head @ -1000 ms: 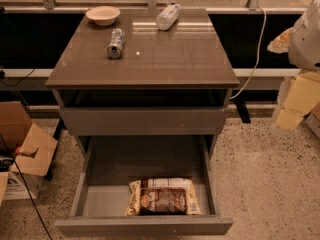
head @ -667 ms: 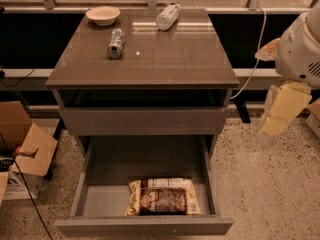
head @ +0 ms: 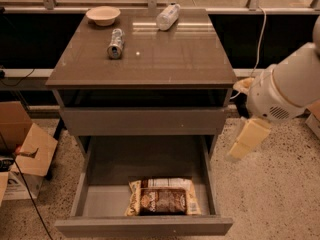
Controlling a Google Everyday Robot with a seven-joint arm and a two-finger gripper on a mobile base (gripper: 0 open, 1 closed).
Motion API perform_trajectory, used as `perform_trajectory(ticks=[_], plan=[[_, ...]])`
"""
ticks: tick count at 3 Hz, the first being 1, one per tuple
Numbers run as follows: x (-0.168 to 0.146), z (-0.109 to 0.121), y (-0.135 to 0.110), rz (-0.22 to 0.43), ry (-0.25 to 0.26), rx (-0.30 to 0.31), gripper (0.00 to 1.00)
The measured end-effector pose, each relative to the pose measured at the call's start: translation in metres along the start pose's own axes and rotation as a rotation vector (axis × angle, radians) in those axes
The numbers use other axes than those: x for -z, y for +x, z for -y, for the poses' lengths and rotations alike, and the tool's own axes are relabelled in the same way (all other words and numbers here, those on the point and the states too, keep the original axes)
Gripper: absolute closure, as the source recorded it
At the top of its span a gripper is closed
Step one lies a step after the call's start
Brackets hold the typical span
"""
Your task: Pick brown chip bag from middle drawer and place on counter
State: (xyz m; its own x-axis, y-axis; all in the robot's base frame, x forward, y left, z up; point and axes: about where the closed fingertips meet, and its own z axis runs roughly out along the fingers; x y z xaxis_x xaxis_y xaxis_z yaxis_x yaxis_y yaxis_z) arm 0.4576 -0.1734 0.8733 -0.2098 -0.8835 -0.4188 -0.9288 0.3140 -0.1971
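Camera view, from the left: a cardboard box (head: 30,151) on the floor, then the tabletop (head: 175,59) carrying a bowl (head: 102,15), a can (head: 116,43) and a bottle (head: 167,16), and below it the open drawer (head: 145,226) with the chip bag (head: 162,200) lying flat near its front wall. My gripper (head: 248,139) hangs at the right, beside the cabinet (head: 145,121) and well apart from the bag, and it is wide open. Reaching in from this side I could clip the drawer's right wall, or pinch only a crinkly edge so the bag slips on the lift.
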Motion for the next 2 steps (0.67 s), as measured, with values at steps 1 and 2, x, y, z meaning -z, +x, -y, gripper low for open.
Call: perform_trajectory(ticks=[1,2], plan=[[-0.038,0.003,0.013,0.047,-0.022,-0.052,0.0],[-0.095,0.009,0.031,0.096,-0.079,-0.106,0.0]])
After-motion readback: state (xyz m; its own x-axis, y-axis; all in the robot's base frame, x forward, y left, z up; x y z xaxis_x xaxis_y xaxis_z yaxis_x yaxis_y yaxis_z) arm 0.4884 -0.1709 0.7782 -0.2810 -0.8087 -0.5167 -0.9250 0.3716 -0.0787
